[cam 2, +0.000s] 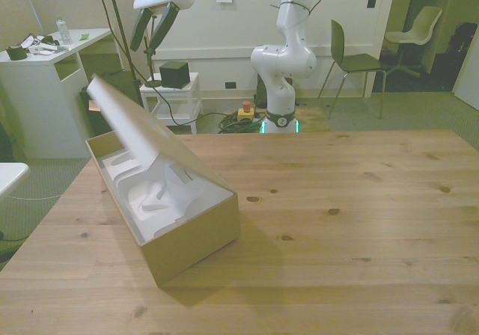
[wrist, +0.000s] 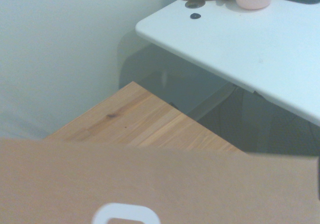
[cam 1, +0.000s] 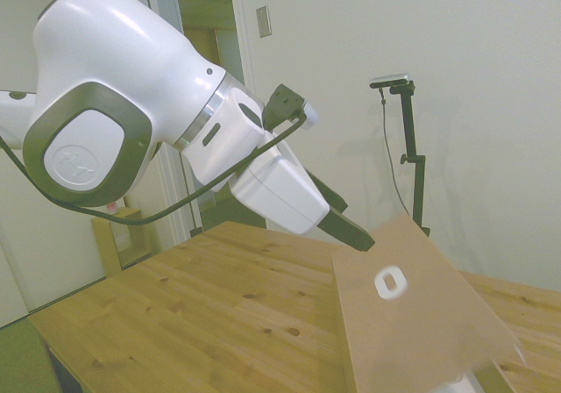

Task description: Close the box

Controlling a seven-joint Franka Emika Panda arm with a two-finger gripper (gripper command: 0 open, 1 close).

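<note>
I see my gripper (cam 2: 152, 27) with jaws parted and empty, at twelve o'clock above the raised lid's (cam 2: 142, 133) free edge, ready to press the box (cam 2: 196, 238) shut.

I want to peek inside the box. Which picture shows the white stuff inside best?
The front view: the white foam lies open under the raised lid. The side view shows only a sliver at the bottom edge; the wrist view shows just the lid.

Brown box (cam 2: 196, 247), lid (cam 1: 421, 310) half-raised.
</note>
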